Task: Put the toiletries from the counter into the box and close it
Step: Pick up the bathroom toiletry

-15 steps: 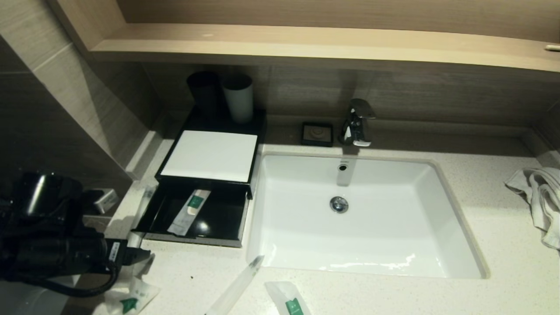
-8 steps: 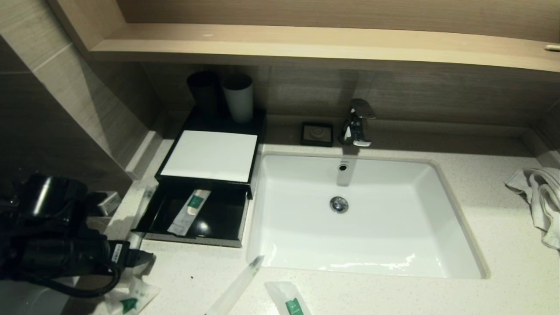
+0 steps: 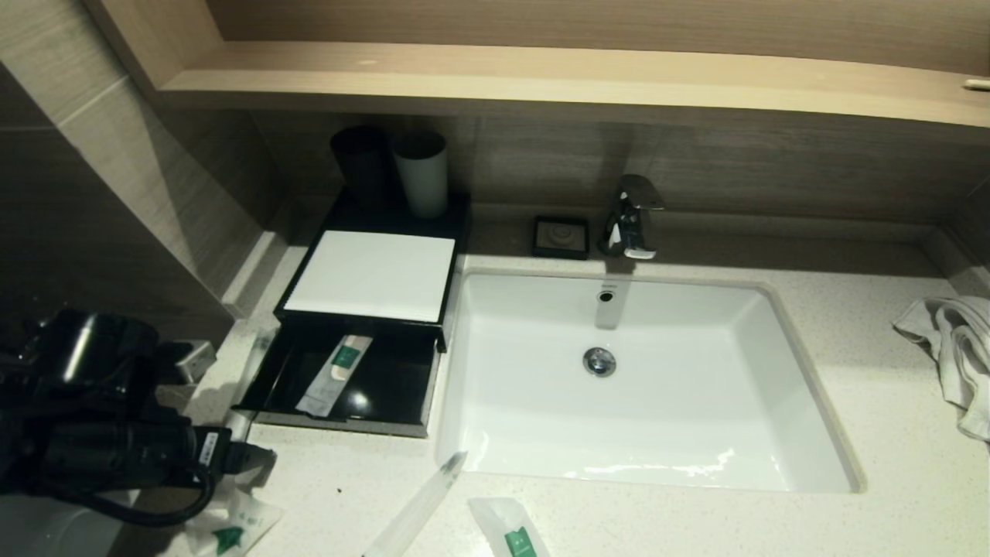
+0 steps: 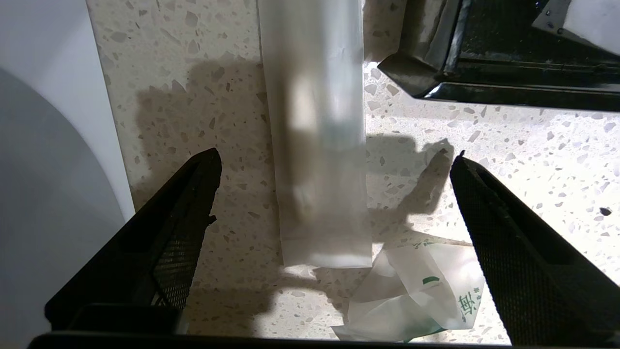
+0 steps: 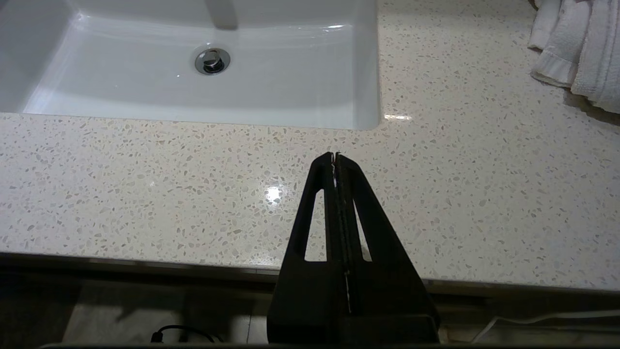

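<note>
The box [image 3: 371, 275], black with a white top panel, stands left of the sink. Its front drawer [image 3: 387, 387] is pulled out with one green-labelled sachet [image 3: 334, 374] lying in it. My left gripper [image 3: 255, 456] [image 4: 335, 162] hovers open over the counter [image 3: 889, 433] at the drawer's front left corner. A long clear-wrapped stick [image 4: 317, 135] lies between its fingers, untouched. A crumpled green-labelled sachet [image 4: 421, 295] [image 3: 232, 530] lies beside it. Another long stick [image 3: 418, 507] and a sachet [image 3: 514, 534] rest near the counter's front edge. My right gripper [image 5: 335, 155] is shut and empty above the counter's front edge.
The white sink [image 3: 773, 325] fills the middle, with the faucet [image 3: 630, 216] and a small black soap dish [image 3: 560, 237] behind it. A black cup [image 3: 361, 166] and a white cup [image 3: 421, 172] stand on the back of the box's top. A white towel [image 3: 955, 348] lies at the far right.
My left arm has crept slightly to the right toward the drawer's corner, and its fingers have spread a little wider. Nothing else has moved.
</note>
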Available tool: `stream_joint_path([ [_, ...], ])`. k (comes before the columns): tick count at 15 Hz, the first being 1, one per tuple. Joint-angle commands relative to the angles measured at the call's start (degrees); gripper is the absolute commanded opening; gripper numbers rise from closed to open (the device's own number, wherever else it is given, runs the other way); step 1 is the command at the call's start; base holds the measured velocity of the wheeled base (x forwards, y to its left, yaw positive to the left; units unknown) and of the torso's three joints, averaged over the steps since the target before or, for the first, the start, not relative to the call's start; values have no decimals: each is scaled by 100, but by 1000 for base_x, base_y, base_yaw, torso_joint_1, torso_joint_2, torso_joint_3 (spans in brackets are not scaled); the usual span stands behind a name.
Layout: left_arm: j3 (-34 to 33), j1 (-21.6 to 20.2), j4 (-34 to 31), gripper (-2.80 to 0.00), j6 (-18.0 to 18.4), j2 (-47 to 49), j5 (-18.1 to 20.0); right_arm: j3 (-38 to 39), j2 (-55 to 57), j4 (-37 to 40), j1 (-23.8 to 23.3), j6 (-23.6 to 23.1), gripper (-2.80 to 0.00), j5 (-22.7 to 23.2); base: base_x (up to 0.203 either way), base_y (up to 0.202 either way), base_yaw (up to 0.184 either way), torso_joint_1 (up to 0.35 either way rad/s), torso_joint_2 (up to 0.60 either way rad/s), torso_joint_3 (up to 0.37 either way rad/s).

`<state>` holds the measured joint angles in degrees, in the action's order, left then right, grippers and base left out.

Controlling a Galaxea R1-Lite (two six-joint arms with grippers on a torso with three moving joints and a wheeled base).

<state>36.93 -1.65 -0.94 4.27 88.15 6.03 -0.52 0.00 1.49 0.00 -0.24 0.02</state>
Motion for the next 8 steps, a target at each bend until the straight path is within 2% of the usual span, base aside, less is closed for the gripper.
stream_joint_path([
  [1,-10,-2,-3,0,3,36,3,0,0,1,0,-2,-280,0,0,0,0,0,0,0],
  [8,-10,-2,-3,0,3,62,-6,0,0,1,0,-2,-280,6,0,0,0,0,0,0],
])
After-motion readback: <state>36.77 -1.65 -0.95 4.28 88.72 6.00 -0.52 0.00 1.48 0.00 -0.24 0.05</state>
